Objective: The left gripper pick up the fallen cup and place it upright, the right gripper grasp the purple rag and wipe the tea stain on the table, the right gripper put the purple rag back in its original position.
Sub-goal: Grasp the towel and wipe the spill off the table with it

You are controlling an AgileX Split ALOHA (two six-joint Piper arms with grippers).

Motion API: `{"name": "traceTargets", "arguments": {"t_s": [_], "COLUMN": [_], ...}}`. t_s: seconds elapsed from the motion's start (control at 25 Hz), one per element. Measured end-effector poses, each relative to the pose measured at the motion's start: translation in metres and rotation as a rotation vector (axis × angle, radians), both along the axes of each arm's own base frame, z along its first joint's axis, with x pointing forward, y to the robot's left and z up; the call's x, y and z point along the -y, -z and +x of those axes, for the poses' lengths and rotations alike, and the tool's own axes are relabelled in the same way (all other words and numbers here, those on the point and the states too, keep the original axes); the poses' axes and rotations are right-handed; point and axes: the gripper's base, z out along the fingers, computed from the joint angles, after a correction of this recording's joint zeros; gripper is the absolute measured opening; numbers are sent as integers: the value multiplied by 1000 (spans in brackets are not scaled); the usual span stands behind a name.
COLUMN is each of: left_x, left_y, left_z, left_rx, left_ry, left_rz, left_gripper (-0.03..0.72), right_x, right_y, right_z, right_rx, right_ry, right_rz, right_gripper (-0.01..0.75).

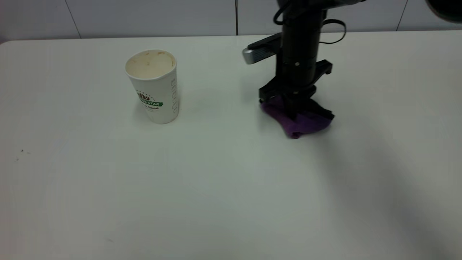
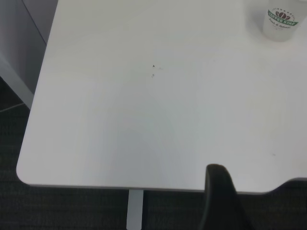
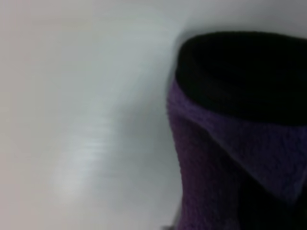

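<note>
The purple rag (image 1: 297, 121) sits bunched up on the table (image 1: 231, 180), right of centre toward the back, with its long axis running roughly left-right in the exterior view and a black-edged corner poking out on its right side. The right gripper (image 1: 293, 106) comes straight down onto the top of it, arm upright, tips buried in the cloth; looks like it's pinching the rag, but honestly I can't tell how the fingers are set since the fabric hides them. In the right wrist view the rag (image 3: 225, 163) fills the right part of the shot, purple pile with a black edge over it. Well off to the left stands the cup (image 1: 154, 86), upright, mouth up, long axis vertical, green logo facing the exterior camera, tea-stained inside. The left wrist view catches the cup (image 2: 282, 23) far off near the table's (image 2: 120, 134) far side, with a few tiny dark specks (image 2: 153, 69) on the white top. The left gripper (image 2: 221, 199) shows only as one dark finger hanging off the table edge, but it's open.
</note>
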Motion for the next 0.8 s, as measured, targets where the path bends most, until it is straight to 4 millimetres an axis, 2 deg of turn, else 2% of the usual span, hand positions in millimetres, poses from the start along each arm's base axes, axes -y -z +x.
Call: {"name": "traceTargets", "arguments": {"t_s": [0.2, 0.4, 0.64, 0.8], "left_x": [0, 0, 0, 0], "left_y": [0, 0, 0, 0], "left_z": [0, 0, 0, 0], "left_rx": [0, 0, 0, 0], "left_ry": [-1, -1, -1, -1], "left_rz": [-1, -1, -1, -1], "left_gripper": [462, 462, 462, 462], "right_x": [58, 91, 93, 88], "right_y": [0, 0, 0, 0], "right_z": [14, 15, 11, 9], "right_rx": [-48, -119, -177, -199], "right_ry": [121, 179, 123, 109], "right_rz": [-18, -54, -20, 23], "right_gripper": [46, 49, 102, 252]}}
